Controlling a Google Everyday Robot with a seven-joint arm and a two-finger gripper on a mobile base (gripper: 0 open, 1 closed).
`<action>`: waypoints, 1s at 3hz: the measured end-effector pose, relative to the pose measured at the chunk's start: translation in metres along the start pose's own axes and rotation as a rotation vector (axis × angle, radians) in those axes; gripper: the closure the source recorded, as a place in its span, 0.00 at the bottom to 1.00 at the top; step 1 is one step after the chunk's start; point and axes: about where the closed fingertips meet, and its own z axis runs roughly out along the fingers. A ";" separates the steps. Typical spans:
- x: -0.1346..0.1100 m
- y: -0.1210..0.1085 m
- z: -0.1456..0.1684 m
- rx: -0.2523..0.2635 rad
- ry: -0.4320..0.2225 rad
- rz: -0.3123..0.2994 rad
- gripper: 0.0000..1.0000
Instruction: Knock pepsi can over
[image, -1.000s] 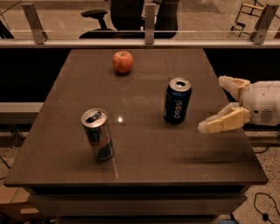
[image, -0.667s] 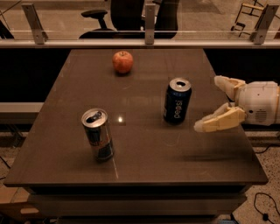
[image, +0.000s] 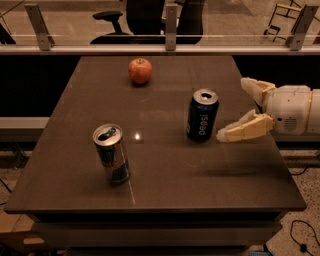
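Observation:
The pepsi can is dark blue with white lettering and a silver top. It stands upright right of the middle of the dark table. My gripper comes in from the right edge, just right of the can. It is open: one cream finger reaches low toward the can's base, and the other finger sits farther back. The lower fingertip is a short gap from the can, not touching.
A slimmer silver-and-blue energy drink can stands upright at the front left. A red apple lies near the table's far edge. A railing and office chairs are behind the table.
My gripper has moved left, closer to the pepsi can. The can, the energy drink can and the apple have not moved.

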 end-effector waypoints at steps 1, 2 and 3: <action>-0.002 -0.004 0.008 -0.004 -0.021 -0.008 0.00; -0.003 -0.004 0.014 -0.017 -0.048 -0.010 0.00; 0.000 -0.001 0.025 -0.048 -0.063 -0.010 0.00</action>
